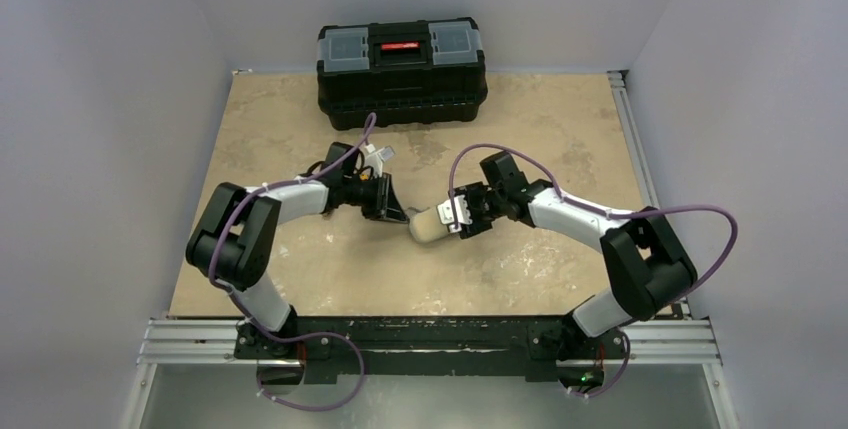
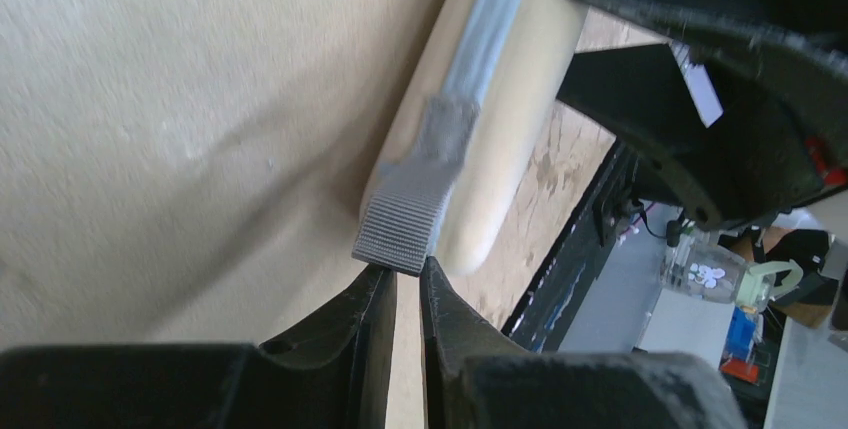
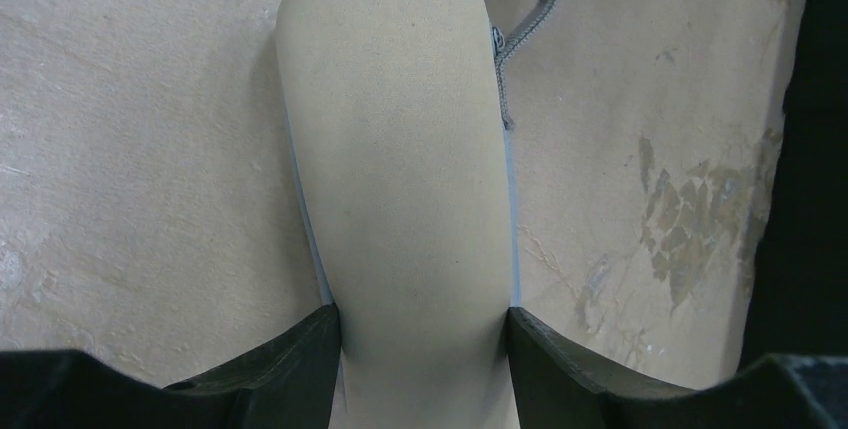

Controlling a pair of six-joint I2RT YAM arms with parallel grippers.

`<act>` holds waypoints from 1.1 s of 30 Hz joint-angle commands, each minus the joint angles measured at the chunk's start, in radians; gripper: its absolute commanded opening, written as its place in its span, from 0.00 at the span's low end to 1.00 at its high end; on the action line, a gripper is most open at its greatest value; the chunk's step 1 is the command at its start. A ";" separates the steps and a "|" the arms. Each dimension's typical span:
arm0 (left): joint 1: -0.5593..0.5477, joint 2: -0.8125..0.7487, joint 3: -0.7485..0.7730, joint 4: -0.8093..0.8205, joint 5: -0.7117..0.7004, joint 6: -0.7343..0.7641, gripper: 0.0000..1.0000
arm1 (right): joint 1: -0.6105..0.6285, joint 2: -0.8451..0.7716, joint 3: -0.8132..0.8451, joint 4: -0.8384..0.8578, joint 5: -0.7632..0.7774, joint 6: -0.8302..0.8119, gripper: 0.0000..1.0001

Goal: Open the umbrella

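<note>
One umbrella (image 1: 432, 225), shut up in its sleeve, lies mid-table (image 1: 300, 129) between two grippers, with one toolbox (image 1: 402, 74) behind.
The cream sleeve (image 3: 400, 149) hides its contents: the pale bluish edge along its sides is its closed zip. The right gripper (image 3: 425, 324) pinches the sleeve's near end, a finger pressed to either side. One grey webbing strap (image 2: 408, 209) runs off the sleeve's other end. The left gripper (image 2: 408, 274) has its tips drawn almost together right at the strap's end, but whether they nip it cannot be told. The black toolbox stands at the far edge, lid down, red latch on top, contents unseen, well apart from the umbrella. Nothing lies between it and the two arms.
</note>
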 commanded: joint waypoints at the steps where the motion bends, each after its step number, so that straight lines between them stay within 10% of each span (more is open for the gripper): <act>1: -0.010 0.027 0.088 0.089 -0.010 0.022 0.13 | 0.003 -0.042 -0.084 0.052 0.021 -0.099 0.40; 33: -0.048 0.119 0.098 0.145 0.204 0.196 0.29 | 0.007 -0.118 -0.258 0.248 -0.033 -0.252 0.27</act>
